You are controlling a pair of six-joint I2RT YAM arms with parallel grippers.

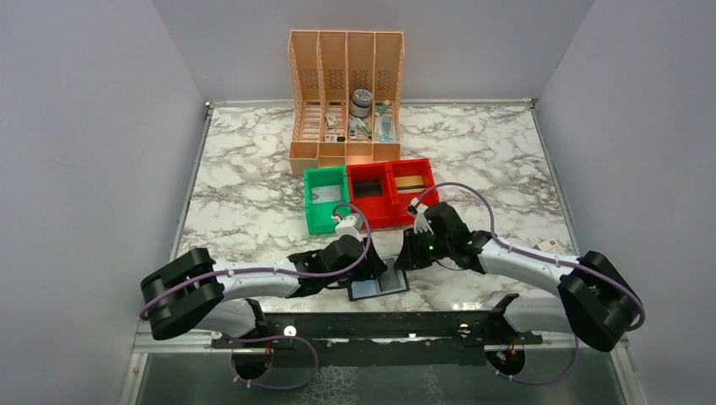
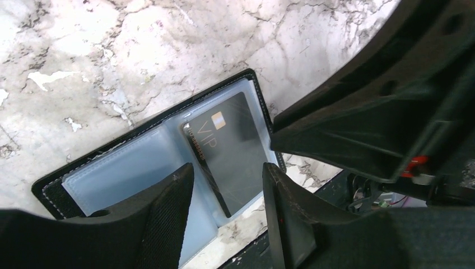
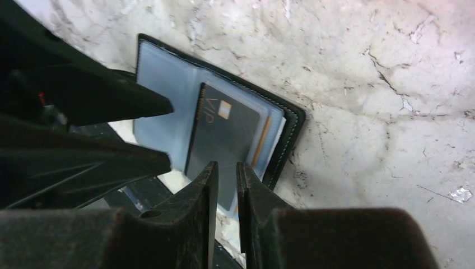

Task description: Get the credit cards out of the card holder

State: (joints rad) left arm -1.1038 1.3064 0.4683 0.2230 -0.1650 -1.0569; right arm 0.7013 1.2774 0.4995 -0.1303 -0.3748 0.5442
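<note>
Top external view put your wallet (image 1: 378, 285) at the near edge of the marble table (image 1: 245, 202). It lay open and flat, pale blue lining up, between your two grippers. Your left gripper (image 2: 228, 167) hung low over it from the left. Its fingers (image 2: 168, 213) were spread, one on each side of a dark grey card (image 2: 235, 131) marked VIP, and you could not tell whether they touched it. That card sat in the clear sleeve of the wallet's right half, slightly askew, with pale card edges (image 3: 273, 137) showing under it on the right wrist view. Your right gripper (image 3: 226, 165) was at the card's near end with its fingers almost pressed together and only a thin slit between them. Whether they pinched anything could not be told. Farther back, a green bin (image 1: 325, 221) stood against the left side of a red bin (image 1: 391, 215). Beyond both, a peach rack (image 1: 346, 59) with four slots held small items.
</note>
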